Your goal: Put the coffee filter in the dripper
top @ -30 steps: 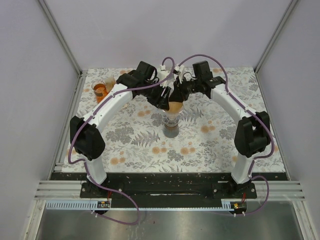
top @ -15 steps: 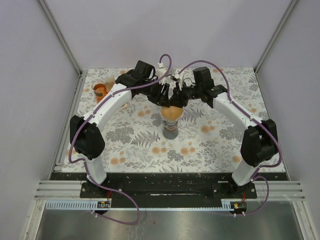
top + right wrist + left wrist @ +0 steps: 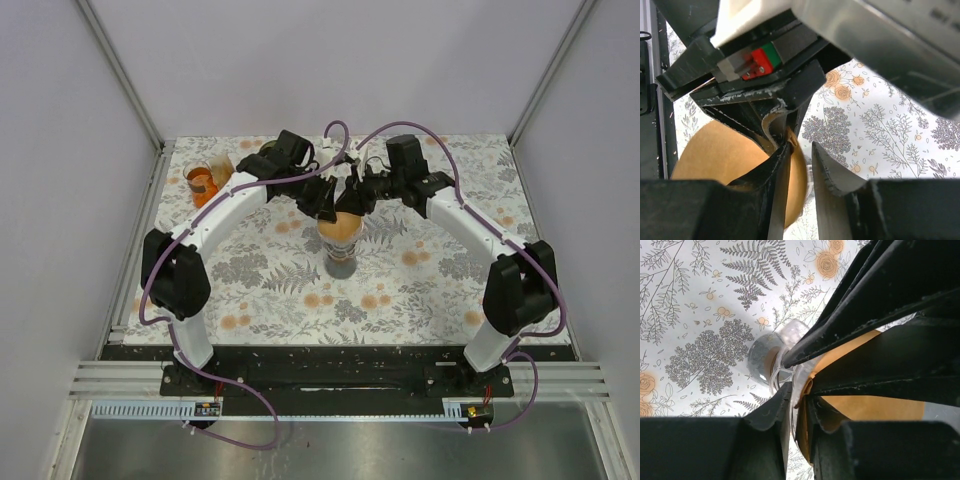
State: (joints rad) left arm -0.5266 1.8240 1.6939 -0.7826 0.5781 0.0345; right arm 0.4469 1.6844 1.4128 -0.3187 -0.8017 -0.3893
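Both over clear cone dripper point(image 3: 342, 258): left gripper point(image 3: 796, 395) pinching brown paper coffee filter point(image 3: 870, 407) rim; right gripper point(image 3: 800, 150) fingers parted.

— How do the arms stand?
— The left arm point(image 3: 215, 215) rises from its base at seven o'clock of the top view, elbows out at eight, then bends in toward twelve. The right arm point(image 3: 470, 215) mirrors it from five and four.
— And the grippers?
— Tip to tip just above centre: the left gripper point(image 3: 327, 208) reaches in from ten o'clock, the right gripper point(image 3: 352, 203) from two.
— Jaws?
— The left's are nearly together, pinching the edge of the coffee filter point(image 3: 865, 405). The right's seem slightly parted, though its wrist view is crowded.
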